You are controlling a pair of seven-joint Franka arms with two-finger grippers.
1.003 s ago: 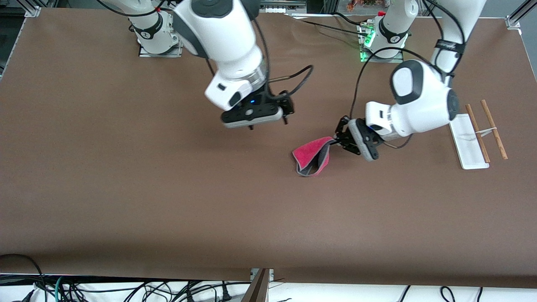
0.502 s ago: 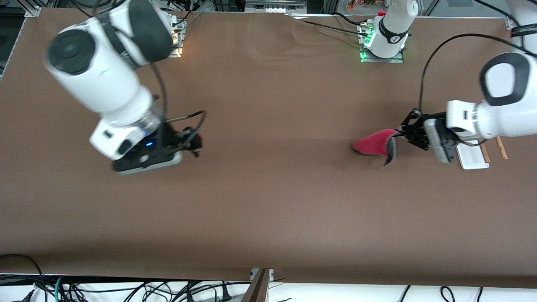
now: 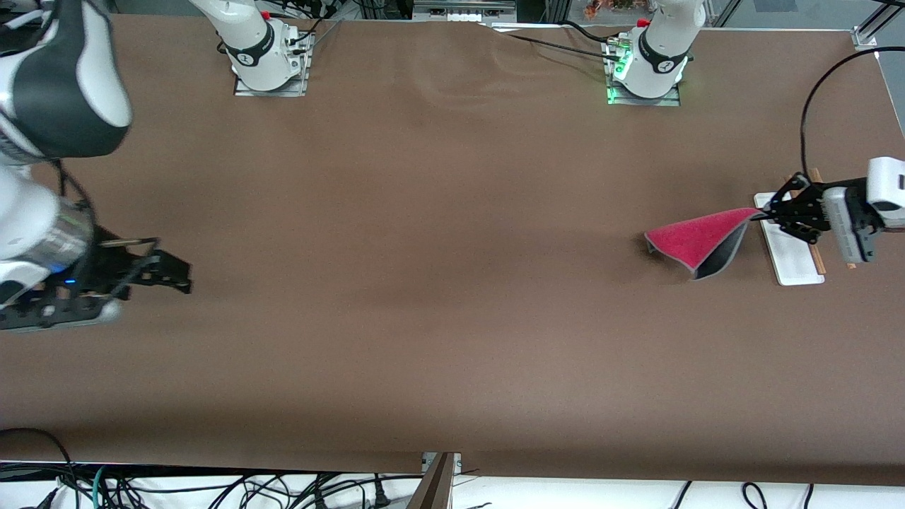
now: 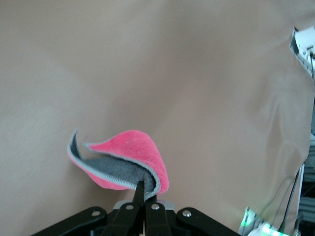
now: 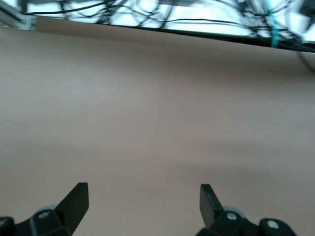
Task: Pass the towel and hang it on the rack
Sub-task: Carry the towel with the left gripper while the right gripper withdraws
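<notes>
A: Step rn? Where's the towel (image 3: 696, 239)?

B: Hang stage. Left gripper (image 3: 767, 214) is pinching one corner, jaws clamped, over the rack (image 3: 790, 261); cloth is drooping toward the tabletop (image 3: 438, 283) beside the base.

A: Next?

B: Prob needs lifting, then draping across the rods.

A: Room?

B: Rack's sitting near the tabletop edge. Right gripper (image 3: 180, 277) is still moving to its own end, jaws wide, empty.

The left gripper (image 3: 767, 215) hides part of the rack (image 3: 792, 265); both arms run off frame.
</notes>
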